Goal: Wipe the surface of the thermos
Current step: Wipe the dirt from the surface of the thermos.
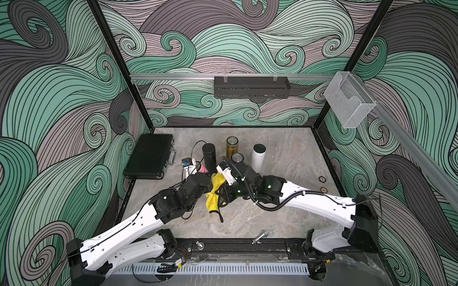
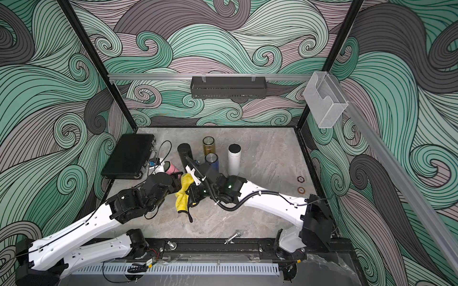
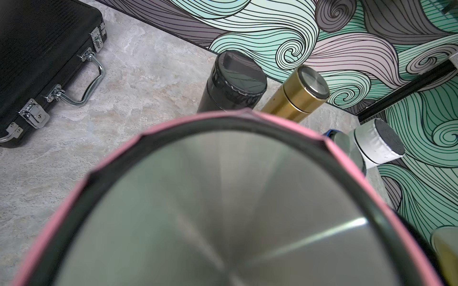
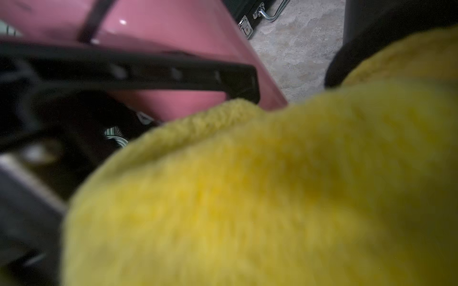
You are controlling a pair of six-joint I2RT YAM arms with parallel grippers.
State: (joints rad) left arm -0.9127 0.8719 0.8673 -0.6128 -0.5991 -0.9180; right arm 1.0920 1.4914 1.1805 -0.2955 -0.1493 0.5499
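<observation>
**A:** Where is the pink thermos (image 1: 202, 169)?

**B:** Centre-left in both top views, tilted over, just in front of the standing black thermos (image 1: 209, 154). Its steel end fills the lower part of the left wrist view. I cannot tell whether it clears the table (image 1: 285, 161).

**A:** Jaws?

**B:** The left gripper (image 1: 205, 174) is clenched on the pink body; the right wrist view shows one black finger (image 4: 173, 73) lying across it. The right gripper (image 1: 220, 185) is clamped on the yellow cloth (image 1: 213, 195). The cloth bunches at the jaws and its tail hangs toward the table, ending in a dark loop.

**A:** Is the cloth touching the thermos?

**B:** In the right wrist view its edge meets the pink wall just beside that finger. The view is blurred, so I take it as likely, not certain.

**A:** Risks from here?

**B:** Three, as I judge it.
- The wall is glossy and gripped from the side. A hard push from the cloth could turn or slide the thermos in the left jaws.
- The cloth could drag against the left finger and bunch there. The strip of wall under the finger then stays unwiped unless the thermos is regripped.
- The black thermos and the blue thermos (image 1: 237, 158) stand close to both wrists, so a wide stroke could tip one. The hanging loop could also snag on the arm.
</observation>
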